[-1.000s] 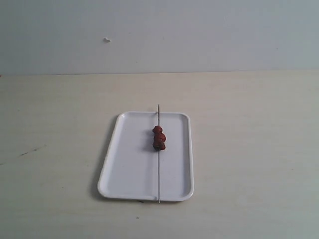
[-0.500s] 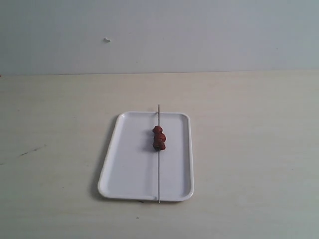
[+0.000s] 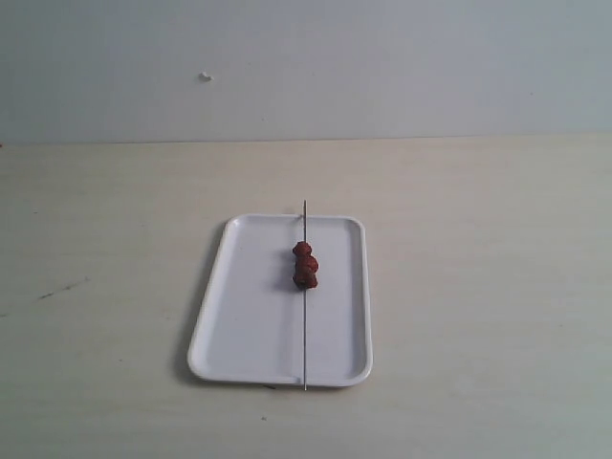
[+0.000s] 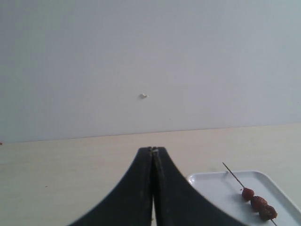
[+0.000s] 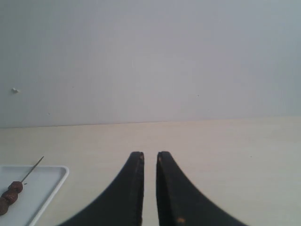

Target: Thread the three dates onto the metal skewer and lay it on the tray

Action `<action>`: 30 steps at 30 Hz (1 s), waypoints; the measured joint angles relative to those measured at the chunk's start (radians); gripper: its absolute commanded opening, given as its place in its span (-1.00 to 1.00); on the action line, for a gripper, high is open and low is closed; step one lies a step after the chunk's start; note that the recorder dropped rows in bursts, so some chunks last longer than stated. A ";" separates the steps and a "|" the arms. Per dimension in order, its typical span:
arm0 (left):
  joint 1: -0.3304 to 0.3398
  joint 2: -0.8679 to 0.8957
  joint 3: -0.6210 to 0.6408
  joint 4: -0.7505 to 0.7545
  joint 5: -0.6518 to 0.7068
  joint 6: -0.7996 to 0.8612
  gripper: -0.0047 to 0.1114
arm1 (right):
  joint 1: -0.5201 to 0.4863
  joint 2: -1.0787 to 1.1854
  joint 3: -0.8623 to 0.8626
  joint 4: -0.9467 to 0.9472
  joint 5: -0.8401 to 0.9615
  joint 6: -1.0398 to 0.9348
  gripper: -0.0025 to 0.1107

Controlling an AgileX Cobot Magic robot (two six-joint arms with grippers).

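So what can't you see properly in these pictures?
Exterior view: the dates are too small and clumped to count.
Left wrist view: the left gripper hides part of the tray; the picture's edge cuts the skewer.
Right wrist view: the edge cuts off most of the tray.

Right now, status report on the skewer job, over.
Left tool shut, empty. Right tool slightly open, empty. Three dates threaded on metal skewer, lying along tray. Nothing in the way.
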 measured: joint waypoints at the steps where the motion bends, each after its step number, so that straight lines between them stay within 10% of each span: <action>1: 0.000 0.000 0.000 0.000 0.000 0.000 -0.92 | 0.000 0.000 0.000 0.000 0.000 0.000 -0.77; 17: 0.004 -0.001 0.000 0.023 0.000 0.073 -0.92 | 0.000 0.000 0.000 0.000 0.000 0.000 -0.77; 30: 0.150 -0.138 0.006 0.024 0.191 0.080 -0.92 | 0.000 0.000 0.000 0.000 0.000 0.000 -0.77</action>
